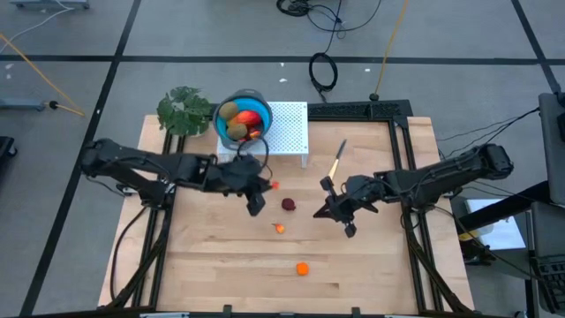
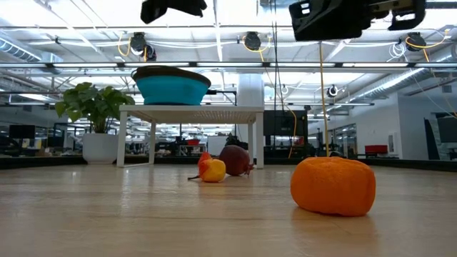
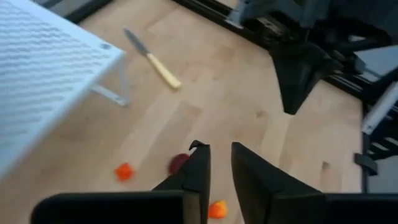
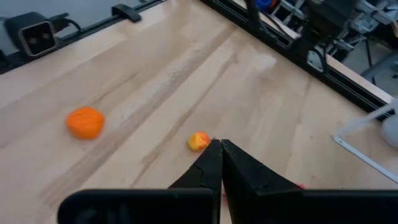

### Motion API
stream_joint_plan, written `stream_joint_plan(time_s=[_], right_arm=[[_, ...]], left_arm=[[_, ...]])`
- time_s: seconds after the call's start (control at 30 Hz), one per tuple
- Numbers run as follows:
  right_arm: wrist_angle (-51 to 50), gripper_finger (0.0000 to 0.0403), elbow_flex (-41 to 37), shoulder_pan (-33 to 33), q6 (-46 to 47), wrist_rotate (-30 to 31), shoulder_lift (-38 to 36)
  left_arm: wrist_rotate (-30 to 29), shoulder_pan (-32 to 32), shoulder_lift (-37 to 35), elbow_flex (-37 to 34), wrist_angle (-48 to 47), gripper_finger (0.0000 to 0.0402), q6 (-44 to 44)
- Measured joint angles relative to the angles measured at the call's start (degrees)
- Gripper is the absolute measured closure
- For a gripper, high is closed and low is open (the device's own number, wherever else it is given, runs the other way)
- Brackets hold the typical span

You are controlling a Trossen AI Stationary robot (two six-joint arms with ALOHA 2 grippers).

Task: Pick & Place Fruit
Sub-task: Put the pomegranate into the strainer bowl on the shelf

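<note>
Loose fruit lies mid-table: a tiny orange-red bit [image 1: 275,185], a dark red ball [image 1: 289,204], a small yellow-orange piece [image 1: 281,228] and an orange ball [image 1: 302,268] nearer the front edge. More fruit fills the blue bowl [image 1: 231,99], which stands on a white perforated stand [image 1: 291,128]. My left gripper [image 1: 257,208] hovers just left of the dark red ball [image 3: 179,163], its fingers [image 3: 200,168] narrowly apart with nothing between them. My right gripper [image 1: 323,212] hangs to the ball's right, shut and empty, well right of the yellow-orange piece [image 4: 199,141].
A pale-handled knife [image 1: 337,159] lies right of the stand. A green plant [image 1: 185,110] stands at the far left beside the bowl. Black rails [image 1: 402,159] frame the table's right and far sides. Bare wood lies along the front edge around the orange ball [image 2: 333,185].
</note>
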Motion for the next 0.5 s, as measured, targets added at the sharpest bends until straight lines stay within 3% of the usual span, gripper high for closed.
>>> stream_joint_plan(time_s=[0.23,0.5], right_arm=[[-0.2,0.0403,0.0,3.8,0.0,0.0,0.4],[2.1,0.0403,0.0,5.1,3.0,0.2,2.5]], left_arm=[[0.4,-3.3,0.0,-11.5,17.9,0.0396,1.6],[5.7,-4.1,0.0,-20.8,30.8,0.0388,1.6]])
